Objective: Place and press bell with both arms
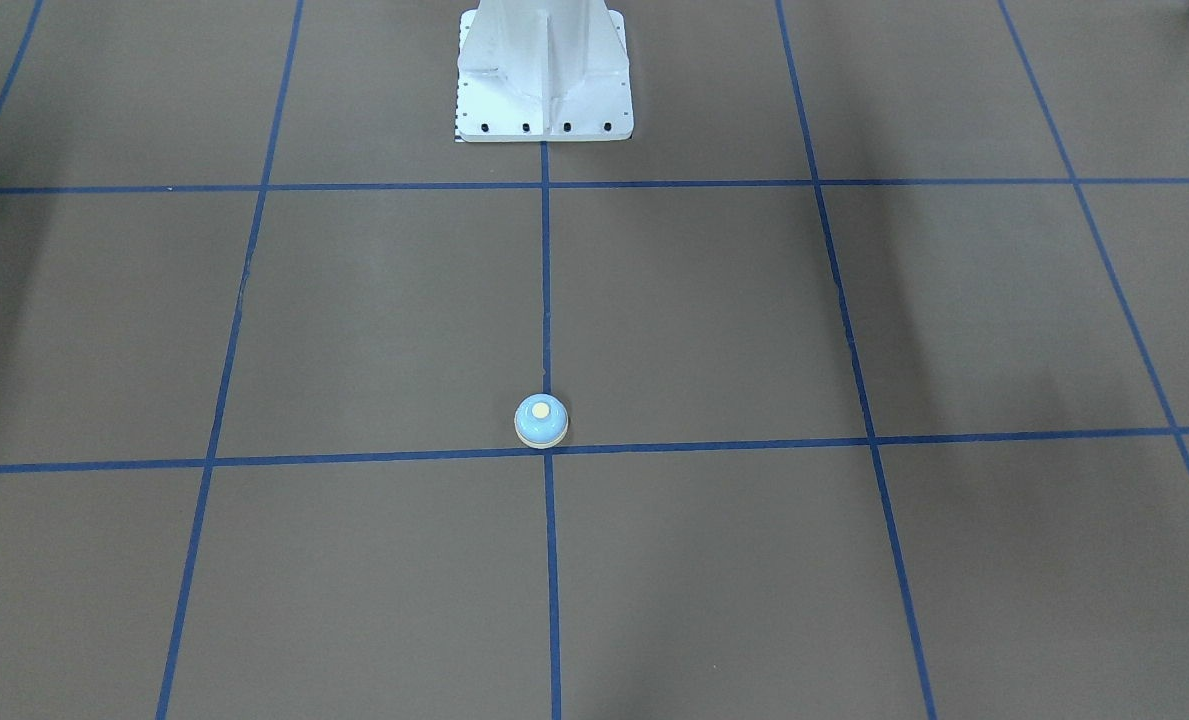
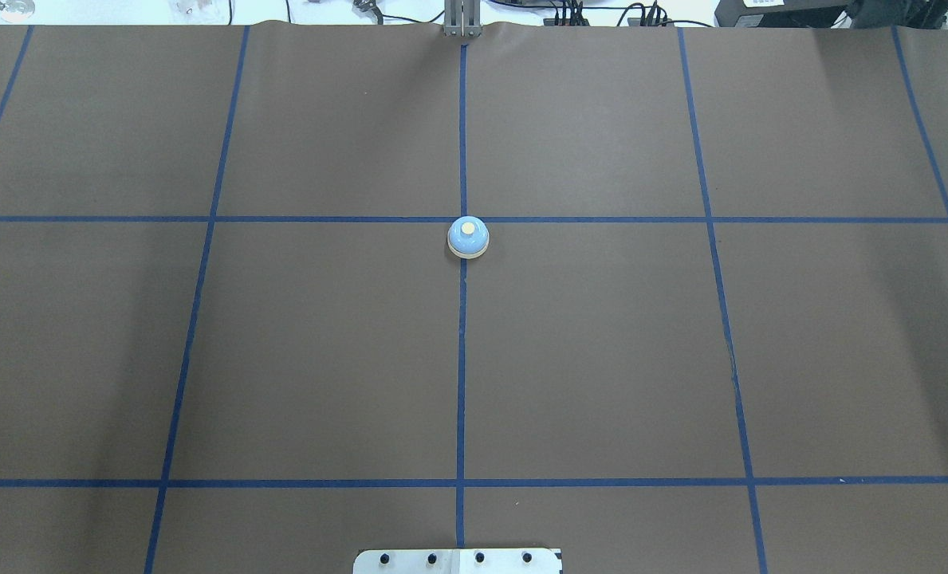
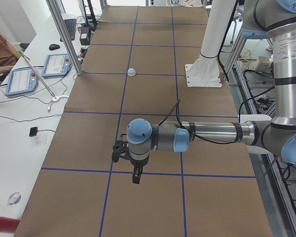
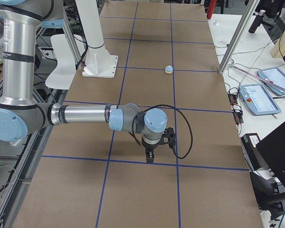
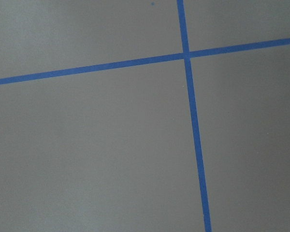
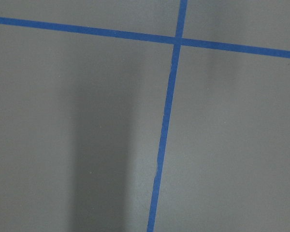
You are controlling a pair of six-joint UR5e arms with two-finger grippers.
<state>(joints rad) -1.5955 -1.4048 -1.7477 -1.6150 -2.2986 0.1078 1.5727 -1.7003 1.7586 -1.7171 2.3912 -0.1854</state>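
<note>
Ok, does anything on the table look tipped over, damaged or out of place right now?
Nothing stands out. The bell sits upright, button up, on the centre tape line of the table, beside a crossing. It looks intact, with nothing spilled around it.

— Under the left claw (image 3: 136,179), the table cover (image 3: 153,202) looks matt, like brown paper; tape lines (image 3: 79,170) smooth.
— Behind it, arm tube (image 3: 212,132) brushed metal, caps (image 3: 138,132) plastic. The far bell (image 1: 541,420): glossy plastic, perhaps.

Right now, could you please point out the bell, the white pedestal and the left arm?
bell (image 2: 468,238): overhead view, on its blue dome.
white pedestal (image 1: 544,78): front-facing view, on its middle.
left arm (image 3: 212,132): left side view, on its silver tube.
</note>
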